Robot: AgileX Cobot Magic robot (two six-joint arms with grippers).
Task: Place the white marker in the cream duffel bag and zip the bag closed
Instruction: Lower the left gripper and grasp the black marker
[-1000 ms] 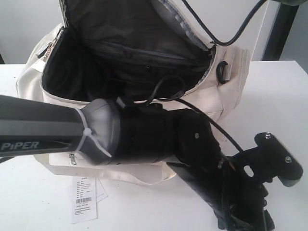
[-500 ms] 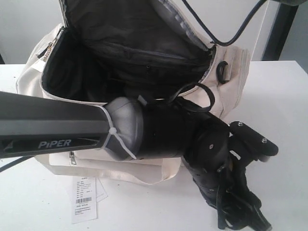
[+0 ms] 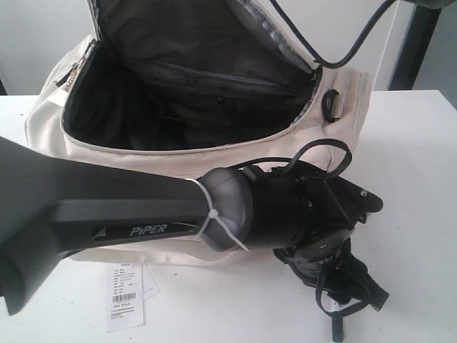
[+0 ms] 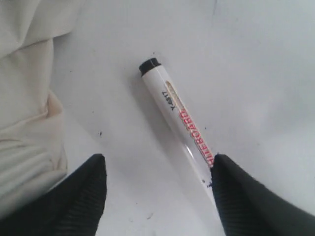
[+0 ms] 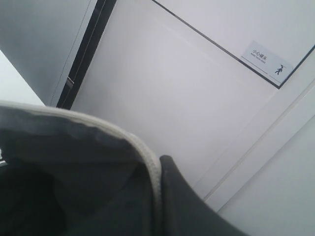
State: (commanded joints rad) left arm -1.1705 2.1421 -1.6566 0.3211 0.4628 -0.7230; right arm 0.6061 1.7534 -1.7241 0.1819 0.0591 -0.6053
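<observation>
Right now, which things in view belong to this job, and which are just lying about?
Job:
white marker, lying on the table
cream duffel bag, unzipped
left tool, open astride the marker

Lying about:
paper barcode tag in front of the bag
wall sign

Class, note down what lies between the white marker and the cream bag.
Bare white table, seen in the left wrist view; the marker and the bag lie apart.
</observation>
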